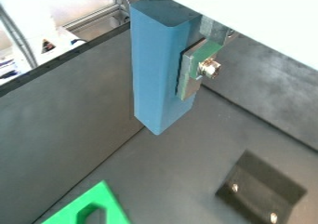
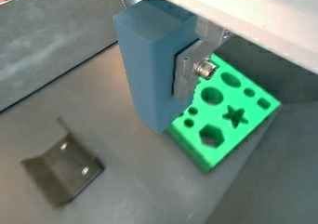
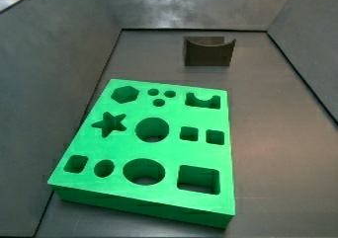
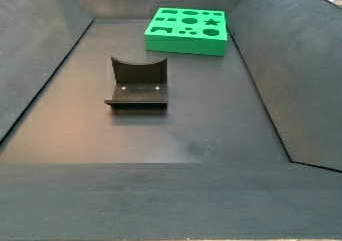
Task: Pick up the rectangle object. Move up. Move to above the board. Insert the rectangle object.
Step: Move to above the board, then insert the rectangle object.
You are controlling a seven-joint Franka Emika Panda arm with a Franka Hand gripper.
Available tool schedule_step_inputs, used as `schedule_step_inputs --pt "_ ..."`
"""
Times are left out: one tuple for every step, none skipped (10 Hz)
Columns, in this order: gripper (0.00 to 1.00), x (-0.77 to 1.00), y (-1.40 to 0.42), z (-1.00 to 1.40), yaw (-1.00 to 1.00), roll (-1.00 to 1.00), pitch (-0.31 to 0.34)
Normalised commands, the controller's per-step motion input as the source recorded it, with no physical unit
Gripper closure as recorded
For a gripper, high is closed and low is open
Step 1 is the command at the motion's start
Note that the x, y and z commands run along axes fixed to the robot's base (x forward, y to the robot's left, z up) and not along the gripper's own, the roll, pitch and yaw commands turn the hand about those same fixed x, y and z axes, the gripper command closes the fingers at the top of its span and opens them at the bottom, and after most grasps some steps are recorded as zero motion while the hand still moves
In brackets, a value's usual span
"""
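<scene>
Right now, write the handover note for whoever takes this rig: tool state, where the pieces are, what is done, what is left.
Tool: shut on the light-blue rectangle block, held upright, clear of the floor; seen only in the wrist views.
Green board: flat on the floor, its holes empty in both side views.
Fixture: standing apart from the board, nothing in it.
Done: pickup and lift.
Left: move above the board, which lies off to the side of the block in both wrist views, then insert.

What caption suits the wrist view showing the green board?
Gripper holds the light-blue rectangle object above the floor, beside the board.
</scene>
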Motion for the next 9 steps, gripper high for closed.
schedule_step_inputs --pt "1.00 0.28 -1.00 0.13 0.01 0.00 0.115" --pt "1.00 0.29 -1.00 0.13 0.01 -0.01 0.119" --pt "1.00 0.31 -1.00 0.14 0.01 0.01 0.125" --pt "1.00 0.33 -1.00 0.14 0.01 0.01 0.123" --pt "1.00 0.30 -0.86 0.13 0.01 0.01 0.134" --pt "1.00 0.25 -0.64 0.10 0.01 0.01 0.136" --pt "1.00 0.15 -0.32 0.06 0.01 0.01 0.121" --pt "1.00 0.09 -0.18 0.04 0.01 0.02 0.083" --pt "1.00 0.00 0.00 0.00 0.00 0.01 0.000"
